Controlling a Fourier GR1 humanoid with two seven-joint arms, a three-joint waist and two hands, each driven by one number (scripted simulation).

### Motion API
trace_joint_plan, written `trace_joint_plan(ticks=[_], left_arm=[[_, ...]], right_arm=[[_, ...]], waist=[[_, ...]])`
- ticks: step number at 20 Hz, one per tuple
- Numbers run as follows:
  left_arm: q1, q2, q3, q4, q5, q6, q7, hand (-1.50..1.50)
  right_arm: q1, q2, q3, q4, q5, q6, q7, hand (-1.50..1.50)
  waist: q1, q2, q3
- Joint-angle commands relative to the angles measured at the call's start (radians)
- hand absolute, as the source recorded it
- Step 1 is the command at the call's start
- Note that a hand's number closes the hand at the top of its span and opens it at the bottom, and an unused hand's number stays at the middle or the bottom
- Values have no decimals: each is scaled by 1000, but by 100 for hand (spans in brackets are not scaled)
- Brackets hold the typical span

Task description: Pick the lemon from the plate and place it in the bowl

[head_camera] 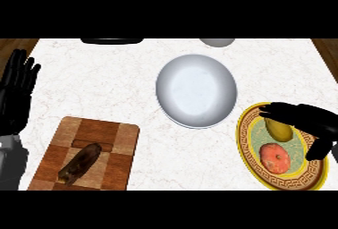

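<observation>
The lemon [279,129] lay on the yellow-rimmed patterned plate [249,154] near the counter's [132,89] right edge, in the plate's far half, with a reddish tomato-like fruit [275,158] just beside it on the near half. The right hand [305,118] reached over the plate from the right, its fingers stretched across the lemon's far end and its thumb hanging down at the plate's right side; the fingers were relaxed and not curled round the lemon. The pale bowl [196,91] sat just beside the plate, toward the counter's middle and far edge. A wooden cutting board [116,138] lay at the near left corner with a dark brown elongated item [80,164] on it. The left hand [18,87] rested open at the left edge, fingers up
</observation>
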Motion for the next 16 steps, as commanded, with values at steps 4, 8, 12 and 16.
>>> trace_joint_plan(ticks=[4,8,12,16], left_arm=[[-25,-7,36,60,-3,-30,-17,0],[8,-8,17,-68,-30,1,63,0],[-20,-23,35,21,-37,-22,-11,0],[-65,-20,40,141,-44,-47,-78,0]], right_arm=[[-1,73,-16,-4,71,41,37,-150],[-100,81,-45,244,131,-58,-34,-150],[-70,103,-56,223,167,-69,-10,-150],[-119,122,-81,289,145,-148,-114,150]], waist=[[-4,-1,0],[4,1,0],[-2,0,0],[-4,2,0]])
